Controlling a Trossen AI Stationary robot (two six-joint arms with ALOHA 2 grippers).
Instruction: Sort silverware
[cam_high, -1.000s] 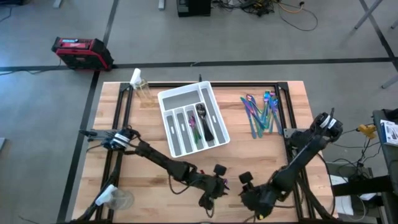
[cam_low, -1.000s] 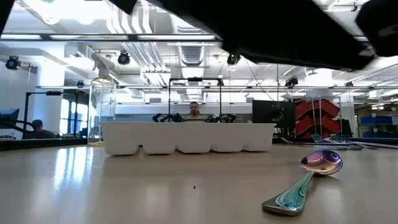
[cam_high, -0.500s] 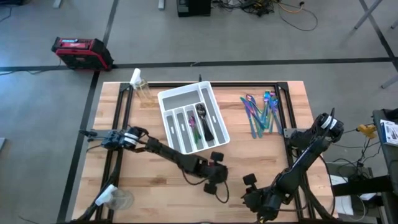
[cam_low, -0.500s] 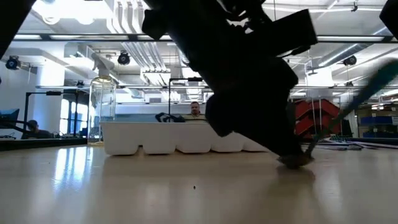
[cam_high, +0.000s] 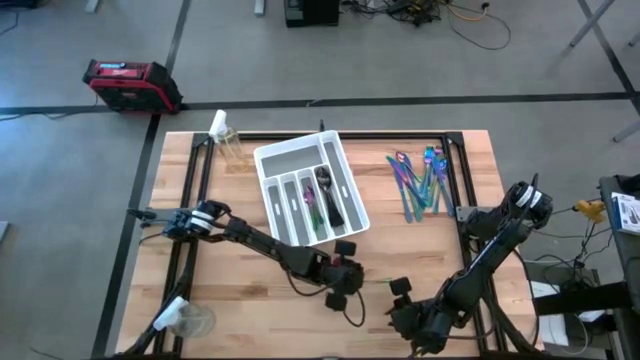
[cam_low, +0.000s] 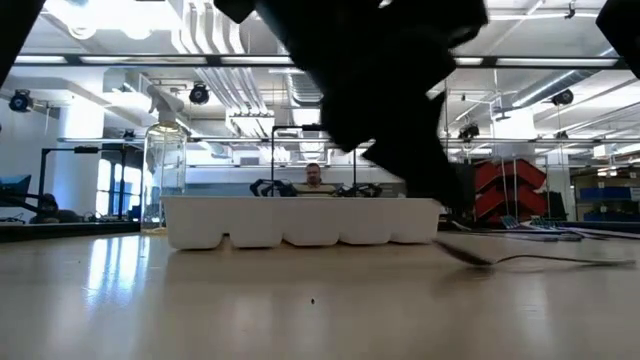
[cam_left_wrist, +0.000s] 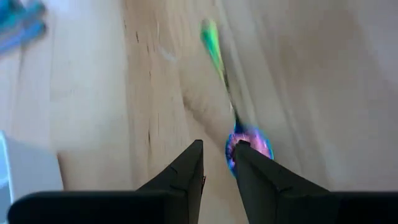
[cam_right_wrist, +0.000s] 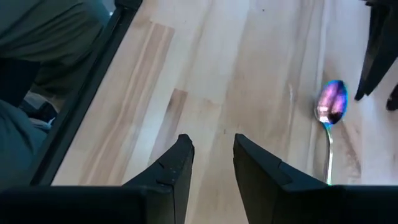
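Left gripper (cam_left_wrist: 217, 163) is narrowly parted, empty, with the spoon (cam_left_wrist: 247, 144) bowl just beside one fingertip. Spoon looks light, stiff, slick and flat on the table (cam_high: 250, 310); best pinched across the slim handle.

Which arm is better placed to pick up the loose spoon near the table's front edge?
Left, probably: the left gripper is open right beside the spoon bowl, while the right gripper points past it.
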